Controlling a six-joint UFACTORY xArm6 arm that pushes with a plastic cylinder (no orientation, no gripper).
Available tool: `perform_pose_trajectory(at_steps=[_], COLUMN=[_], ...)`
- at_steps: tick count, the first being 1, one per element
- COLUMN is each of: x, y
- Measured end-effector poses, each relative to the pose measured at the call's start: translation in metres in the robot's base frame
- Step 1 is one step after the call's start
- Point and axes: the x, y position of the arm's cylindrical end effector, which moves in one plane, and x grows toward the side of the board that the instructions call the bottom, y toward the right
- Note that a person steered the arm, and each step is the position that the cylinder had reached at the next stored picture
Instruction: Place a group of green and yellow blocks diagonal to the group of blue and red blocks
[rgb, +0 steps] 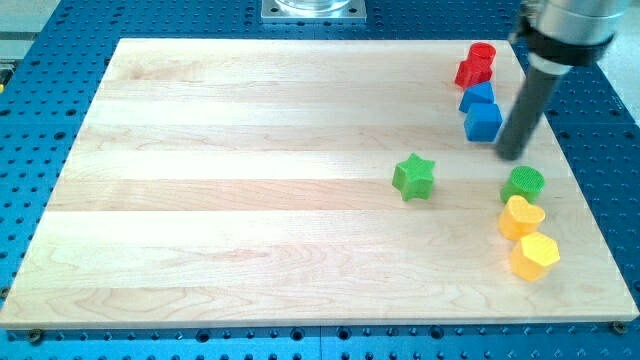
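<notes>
My tip (512, 154) is at the view's right, just right of the blue blocks and above the green cylinder (524, 183). A red cylinder (483, 55) and a red block (470, 73) sit at the view's top right. Below them are a blue block (477, 96) and a blue cube (483, 121). A green star (414, 177) lies left of the green cylinder. Below the cylinder are a yellow heart-like block (521, 217) and a yellow hexagon (534, 256).
The blocks lie on a pale wooden board (250, 180) over a blue perforated table (40, 120). A metal base (314, 9) shows at the view's top. The board's right edge runs close to the yellow blocks.
</notes>
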Motion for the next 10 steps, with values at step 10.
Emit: perform_pose_trajectory(at_steps=[10], x=[0.123], y=[-0.092])
